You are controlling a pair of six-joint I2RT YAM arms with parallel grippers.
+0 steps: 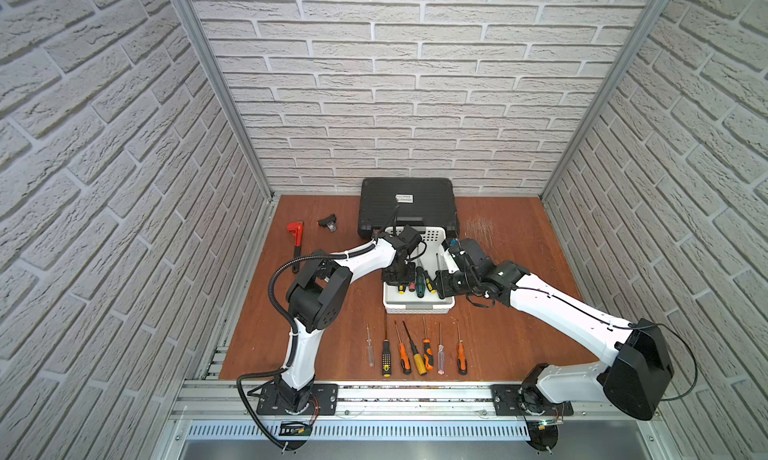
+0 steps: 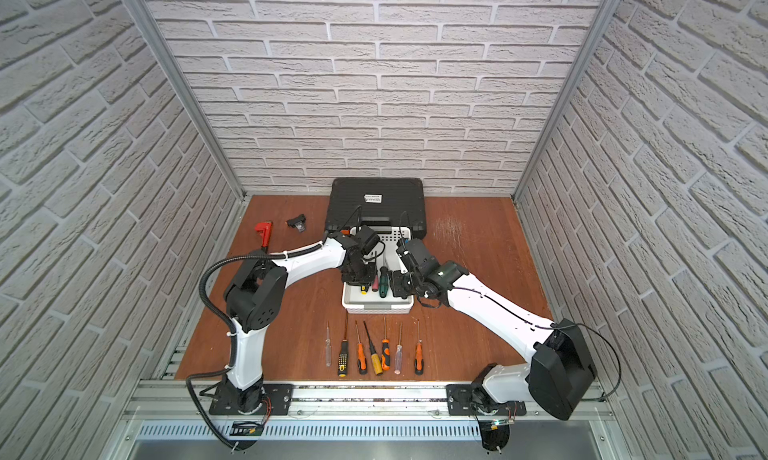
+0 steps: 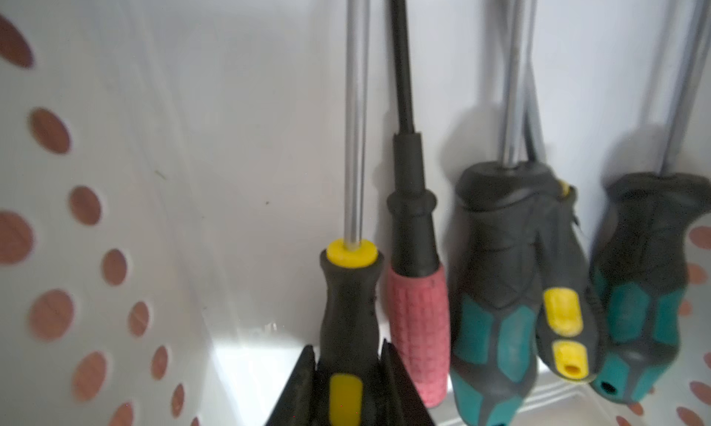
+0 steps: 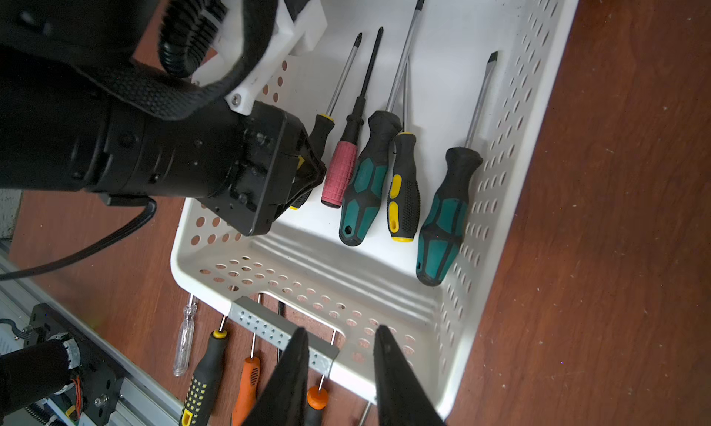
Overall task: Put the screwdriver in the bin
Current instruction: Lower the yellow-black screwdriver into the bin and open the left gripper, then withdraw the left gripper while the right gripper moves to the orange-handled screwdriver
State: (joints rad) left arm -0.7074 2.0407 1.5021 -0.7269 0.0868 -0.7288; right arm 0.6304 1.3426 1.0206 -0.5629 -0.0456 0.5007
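The screwdriver (image 3: 348, 297) has a black handle with yellow marks and a bright steel shaft. My left gripper (image 3: 348, 351) is shut on its handle, low inside the white bin (image 3: 115, 174), close to one long holed wall. In the right wrist view the same screwdriver (image 4: 321, 130) lies beside a red-handled one (image 4: 340, 174), with the left gripper (image 4: 307, 166) over its handle end. My right gripper (image 4: 340, 333) is open and holds nothing, hovering over the bin's near short end by the grey tab (image 4: 269, 330). Both top views show the bin (image 1: 417, 306) (image 2: 376, 306).
Several other screwdrivers lie in the bin, among them two green-and-black ones (image 4: 365, 182) (image 4: 446, 212). A row of several screwdrivers (image 1: 415, 350) lies on the wooden table in front of the bin. A black tool case (image 1: 407, 204) stands behind it. A red wrench (image 1: 296, 238) lies at the far left.
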